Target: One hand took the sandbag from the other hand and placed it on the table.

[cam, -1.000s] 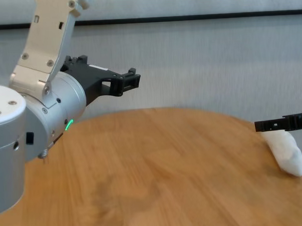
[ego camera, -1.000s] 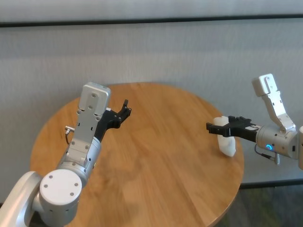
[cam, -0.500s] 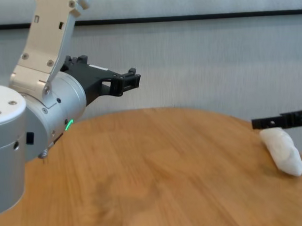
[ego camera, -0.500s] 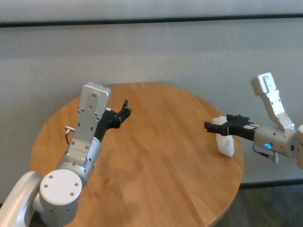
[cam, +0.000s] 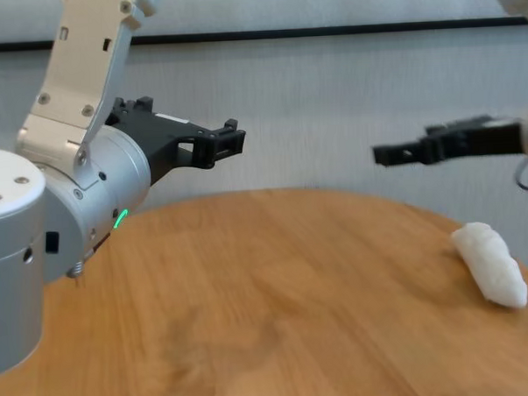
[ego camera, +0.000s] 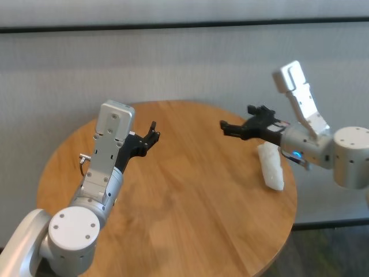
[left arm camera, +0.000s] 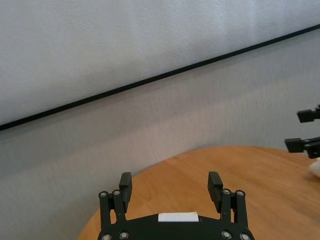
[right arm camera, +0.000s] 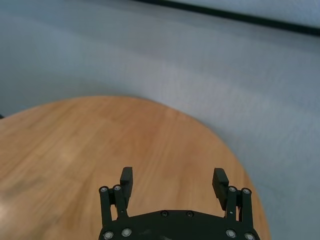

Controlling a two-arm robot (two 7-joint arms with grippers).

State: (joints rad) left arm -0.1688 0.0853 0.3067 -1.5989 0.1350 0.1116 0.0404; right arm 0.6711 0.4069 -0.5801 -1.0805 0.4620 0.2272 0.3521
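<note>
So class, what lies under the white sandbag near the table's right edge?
The sandbag lies directly on the wood-grain table, with nothing else visible beneath it. The patch of tabletop it covers is hidden. The right hand hovers above, open and empty.

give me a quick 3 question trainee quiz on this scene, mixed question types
1. True or false: the small white lumpy sandbag lies on the round light brown wood-grain table, gripped by neither arm.
2. Which is nearer the sandbag?
A. the black left gripper on the green-lit silver wrist
B. the black right gripper on the blue-lit silver wrist
3. Fill in: the right gripper's jaws stand ____ and hold nothing.

Key:
1. True. The sandbag rests near the table's right edge, apart from both grippers.
2. B. It hangs in the air just above and to the left of the sandbag.
3. open
</note>
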